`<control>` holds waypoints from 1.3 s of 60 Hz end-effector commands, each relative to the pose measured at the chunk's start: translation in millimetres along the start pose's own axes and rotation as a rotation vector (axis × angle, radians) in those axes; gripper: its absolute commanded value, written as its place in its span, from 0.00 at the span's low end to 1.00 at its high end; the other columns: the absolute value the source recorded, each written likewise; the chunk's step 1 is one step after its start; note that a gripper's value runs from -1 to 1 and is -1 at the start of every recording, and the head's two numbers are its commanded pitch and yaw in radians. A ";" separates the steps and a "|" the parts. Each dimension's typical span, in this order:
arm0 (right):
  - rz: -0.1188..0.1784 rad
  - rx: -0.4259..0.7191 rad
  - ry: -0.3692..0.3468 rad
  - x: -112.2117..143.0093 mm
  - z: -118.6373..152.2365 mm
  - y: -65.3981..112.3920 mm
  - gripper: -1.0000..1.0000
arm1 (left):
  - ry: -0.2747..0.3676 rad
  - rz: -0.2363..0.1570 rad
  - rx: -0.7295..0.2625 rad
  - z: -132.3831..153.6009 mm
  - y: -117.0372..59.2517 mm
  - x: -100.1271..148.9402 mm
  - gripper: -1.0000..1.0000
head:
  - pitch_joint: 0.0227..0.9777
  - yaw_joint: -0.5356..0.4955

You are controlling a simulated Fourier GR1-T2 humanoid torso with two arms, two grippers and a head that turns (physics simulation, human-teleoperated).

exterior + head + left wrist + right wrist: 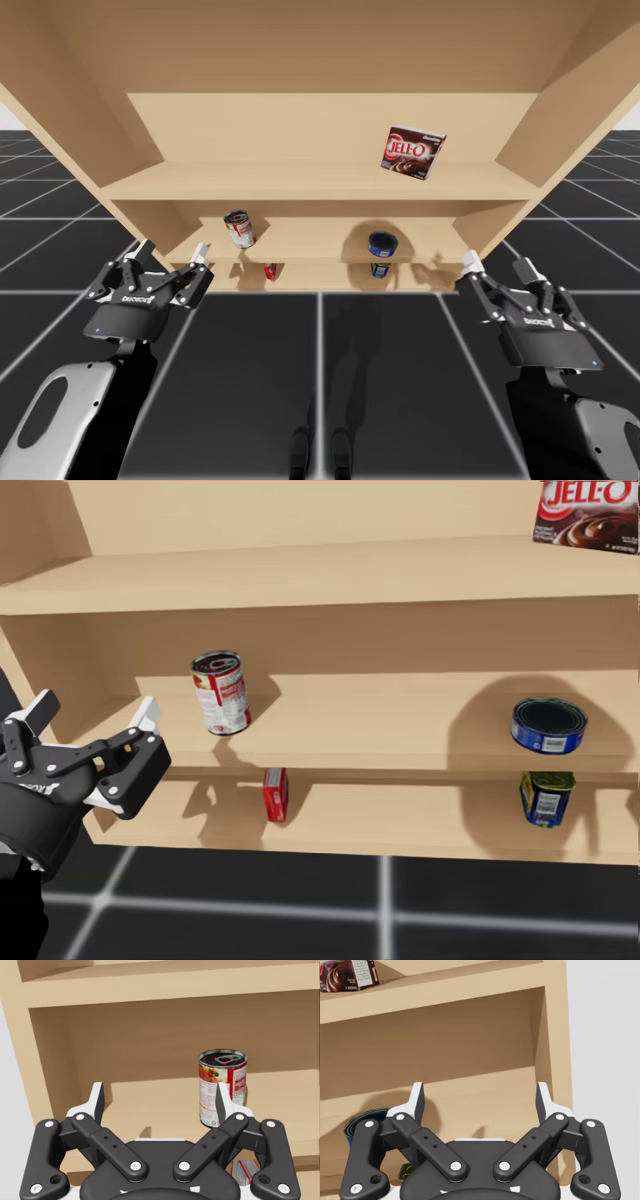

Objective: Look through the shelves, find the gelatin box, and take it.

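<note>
The gelatin box [412,152] is small and red and stands on the left part of the lowest shelf. It also sits below and left of the middle of the head view [590,515], and in the right wrist view a pudding box [347,974] is high above and beside my gripper. My right gripper [497,266] [480,1095] hangs open and empty in front of the unit's right end, well to the right of the gelatin box. My left gripper [170,252] [95,710] [160,1097] stands open and empty before the left end of the middle shelf.
A red-and-white can [239,229] [221,692] [222,1085] stands on the middle shelf ahead of my left gripper. A flat blue can [382,241] [549,725] sits further right. On the lowest shelf are the small red gelatin box [276,794] and a blue-and-green can [546,797].
</note>
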 end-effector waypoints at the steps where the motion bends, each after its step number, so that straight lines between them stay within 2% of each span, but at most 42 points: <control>1: 0.004 0.014 0.013 -3.0 0.6 3.5 0.00 | 0.001 -0.003 -0.004 0.4 -0.7 0.2 0.00 | 0.65 0.69; 15: 0.009 0.020 0.023 -5.3 0.8 5.4 0.00 | -0.002 0.003 -0.012 1.0 -3.1 1.2 0.00 | 0.71 0.72; 21: 0.010 0.024 0.028 -6.4 0.8 6.5 0.00 | -0.009 0.010 -0.026 3.5 -9.5 3.8 0.00 | 0.72 0.72; 24: 0.010 0.023 0.030 -6.8 0.7 6.8 0.00 | -0.002 0.022 -0.038 5.0 -12.7 4.8 0.00 | 0.72 0.73; 25: 0.009 0.022 0.031 -6.9 0.7 6.8 0.00 | 0.014 0.034 -0.055 7.0 -16.5 6.1 0.00 | 0.72 0.73; 27: 0.010 0.021 0.031 -7.1 0.7 6.6 0.00 | 0.034 0.034 -0.070 10.1 -21.0 8.3 0.00 | 0.72 0.73; 30: 0.009 0.016 0.031 -7.2 1.1 6.4 0.00 | 0.060 0.028 -0.085 13.5 -25.8 11.7 0.00 | 0.72 0.73; 31: 0.008 0.014 0.032 -7.2 1.3 6.0 0.00 | 0.089 0.012 -0.092 18.0 -30.0 15.4 0.00 | 0.72 0.73; 33: 0.008 0.012 0.032 -7.1 1.8 5.9 0.00 | 0.081 0.016 -0.084 21.1 -33.6 17.4 0.00 | 0.72 0.73; 34: 0.007 0.010 0.032 -7.1 1.9 5.6 0.00 | 0.072 0.006 -0.084 22.4 -35.3 18.0 0.00 | 0.72 0.72; 35: 0.005 0.007 0.032 -7.2 2.0 5.3 0.00 | 0.054 -0.028 -0.087 26.6 -39.0 19.7 0.00 | 0.73 0.72; 37: 0.005 0.007 0.033 -7.2 2.2 5.2 0.00 | 0.048 -0.053 -0.071 29.3 -41.1 20.1 0.00 | 0.73 0.72; 42: 0.004 0.001 0.036 -8.2 2.9 5.4 0.00 | 0.103 -0.021 -0.087 40.3 -45.6 23.2 0.00 | 0.73 0.71; 46: 0.003 -0.001 0.036 -8.9 2.8 5.2 0.00 | 0.124 -0.011 -0.087 49.0 -47.6 23.3 0.00 | 0.73 0.71; 49: 0.002 -0.001 0.038 -9.4 2.6 4.8 0.00 | 0.128 -0.020 -0.076 53.7 -48.5 22.4 0.00 | 0.73 0.71; 57: 0.000 -0.004 0.036 -9.0 2.7 4.3 0.00 | 0.139 -0.030 -0.091 69.9 -53.5 7.9 0.00 | 0.72 0.71; 61: 0.000 -0.003 0.035 -9.0 2.5 4.0 0.00 | 0.160 0.002 -0.114 73.3 -55.1 -0.2 0.00 | 0.72 0.71; 65: 0.000 -0.003 0.033 -8.8 2.5 3.7 0.00 | 0.171 -0.011 -0.116 74.5 -57.8 -13.1 0.00 | 0.72 0.71; 71: -0.001 -0.002 0.033 -8.6 2.6 3.3 0.00 | 0.210 0.018 -0.115 71.8 -60.0 -27.5 0.00 | 0.73 0.71; 72: -0.001 -0.003 0.033 -8.6 2.5 3.2 0.00 | 0.227 0.033 -0.110 69.2 -61.0 -33.3 0.00 | 0.73 0.71; 78: -0.001 -0.001 0.034 -8.8 2.2 3.2 0.00 | 0.259 0.042 -0.105 61.4 -64.7 -47.9 0.00 | 0.73 0.71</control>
